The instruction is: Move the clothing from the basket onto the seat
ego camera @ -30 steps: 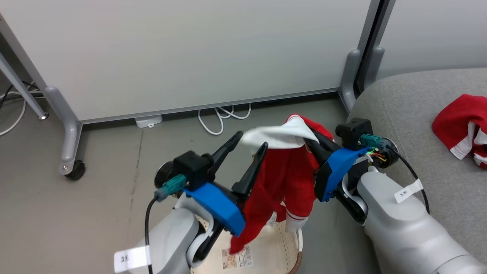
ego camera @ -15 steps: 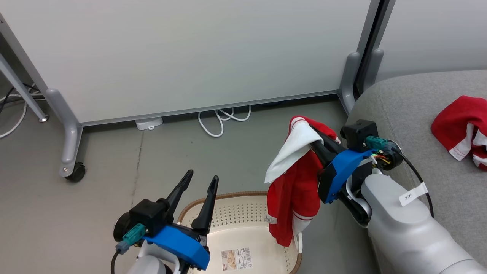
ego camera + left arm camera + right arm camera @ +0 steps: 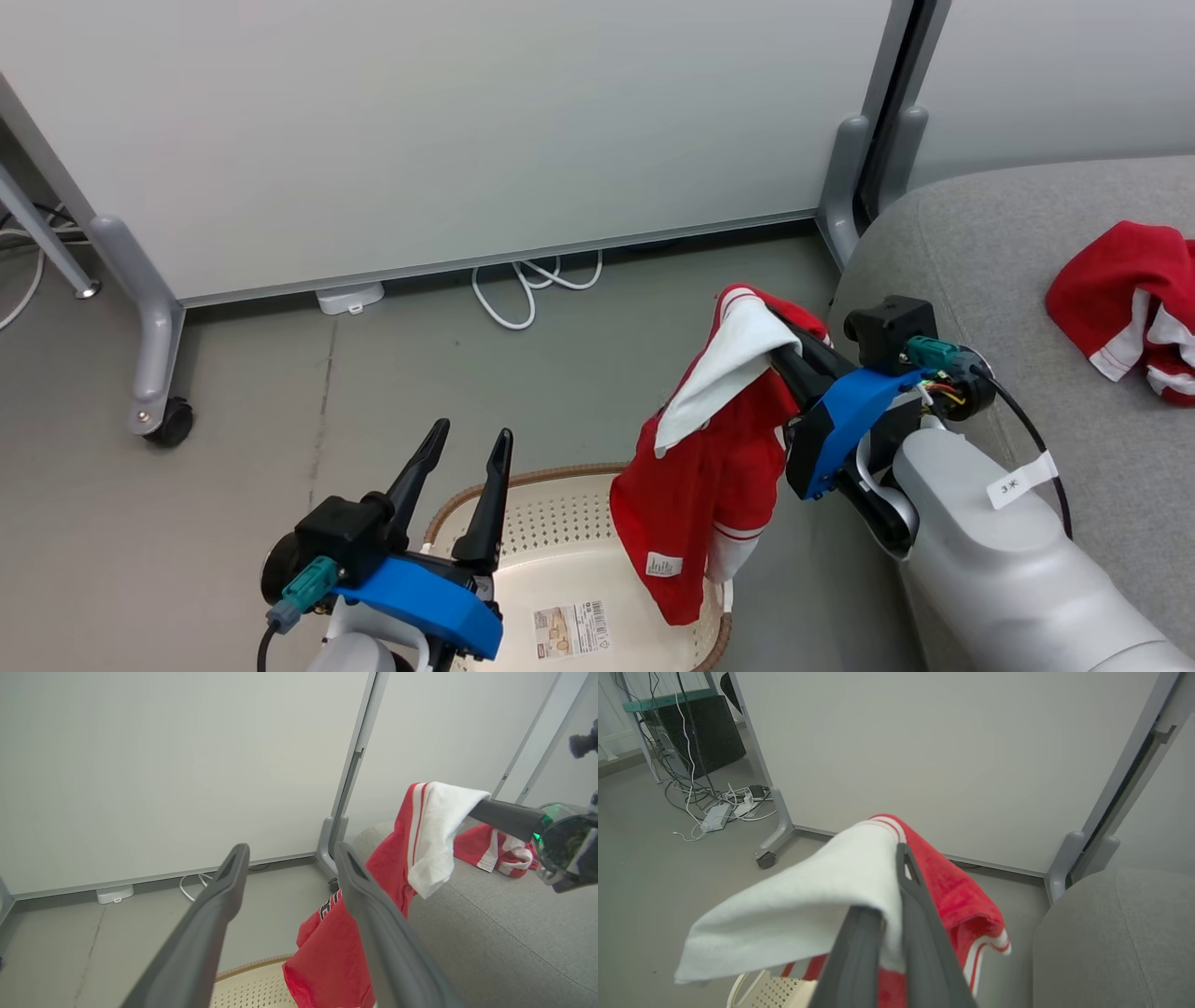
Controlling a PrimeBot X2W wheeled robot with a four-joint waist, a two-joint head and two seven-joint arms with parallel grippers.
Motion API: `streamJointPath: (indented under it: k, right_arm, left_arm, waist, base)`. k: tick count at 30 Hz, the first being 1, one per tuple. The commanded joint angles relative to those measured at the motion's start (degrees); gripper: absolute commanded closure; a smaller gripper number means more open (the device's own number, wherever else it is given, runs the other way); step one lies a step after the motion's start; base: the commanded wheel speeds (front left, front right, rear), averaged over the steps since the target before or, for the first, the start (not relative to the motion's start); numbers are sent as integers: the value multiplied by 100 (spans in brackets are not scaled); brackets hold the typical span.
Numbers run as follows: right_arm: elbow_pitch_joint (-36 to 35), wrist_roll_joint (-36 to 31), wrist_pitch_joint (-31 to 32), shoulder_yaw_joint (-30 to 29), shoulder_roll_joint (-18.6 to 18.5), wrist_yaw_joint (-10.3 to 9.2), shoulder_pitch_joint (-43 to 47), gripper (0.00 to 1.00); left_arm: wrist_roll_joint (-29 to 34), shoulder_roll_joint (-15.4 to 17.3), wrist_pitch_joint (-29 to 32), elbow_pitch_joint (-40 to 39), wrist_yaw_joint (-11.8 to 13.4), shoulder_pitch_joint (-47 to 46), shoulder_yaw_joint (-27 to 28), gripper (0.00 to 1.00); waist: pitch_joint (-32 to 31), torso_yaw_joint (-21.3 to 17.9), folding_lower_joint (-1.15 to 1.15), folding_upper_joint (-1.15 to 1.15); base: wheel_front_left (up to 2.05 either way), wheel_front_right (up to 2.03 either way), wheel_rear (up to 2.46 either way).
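Note:
A red garment point(image 3: 709, 467) with a white panel and a small white label hangs from my right gripper point(image 3: 780, 341), which is shut on its upper edge. Its lower end dangles over the right rim of the cream basket point(image 3: 560, 472). In the right wrist view the cloth point(image 3: 952, 891) drapes over only the left of the shut fingers point(image 3: 920, 933). My left gripper point(image 3: 471, 431) stands open and bare at the basket's left end, apart from the cloth. A second red-and-white garment point(image 3: 1120, 299) lies on the grey seat point(image 3: 980, 252) at the right. The basket floor shows a paper sticker.
A white partition on grey legs stands behind, with a caster point(image 3: 173, 420) at the left and another leg point(image 3: 840, 187) against the seat's corner. White cables point(image 3: 523, 289) and an adapter point(image 3: 347, 297) lie at its foot. More cables point(image 3: 714, 807) lie farther left.
My open left gripper has drawn back down and left, away from the garment's white panel. The garment now hangs lower from the right gripper alone. The head camera has shifted slightly.

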Motion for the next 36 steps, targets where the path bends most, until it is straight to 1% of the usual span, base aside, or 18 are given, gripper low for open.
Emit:
streamJointPath:
  k: [1, 6, 11, 16, 26, 30, 36]
  right_arm:
    - [-52, -26, -30, -39, -7, 1, 85, 100]
    - [-77, -38, -30, -69, 0, 1, 126, 100]
    - [-124, -77, -30, -122, 7, 1, 92, 100]
    - [-194, -134, -30, -169, -1, 1, 106, 100]
    - [-311, -184, -30, -222, 44, 1, 139, 100]
    - [-348, -190, -29, -289, 42, 1, 184, 100]
    - [-407, -212, -30, -420, 31, 1, 249, 100]
  left_arm:
    - [-29, -38, -27, 24, -13, -30, 61, 0]
    - [-28, -53, -27, 23, -14, -99, 36, 0]
    - [-25, -5, -27, -11, -14, -123, 35, 0]
    - [-29, 35, -27, -17, -14, -94, 69, 0]
    - [10, 72, -28, -93, -14, -147, 88, 0]
    - [18, 108, -27, -98, -14, -174, 85, 0]
    - [65, 168, -27, -122, -15, -226, 76, 0]
  waist:
    - [13, -66, 0, 0]
    - [38, -217, 0, 0]
    - [72, -544, 0, 0]
    - [100, -998, 0, 0]
    - [242, -2103, 0, 0]
    - [310, -2480, 0, 0]
    - [411, -2935, 0, 0]
  base:
    - [0, 0, 0]
    - [0, 0, 0]
    - [0, 0, 0]
    - [0, 0, 0]
    - [0, 0, 0]
    - [0, 0, 0]
    - [0, 0, 0]
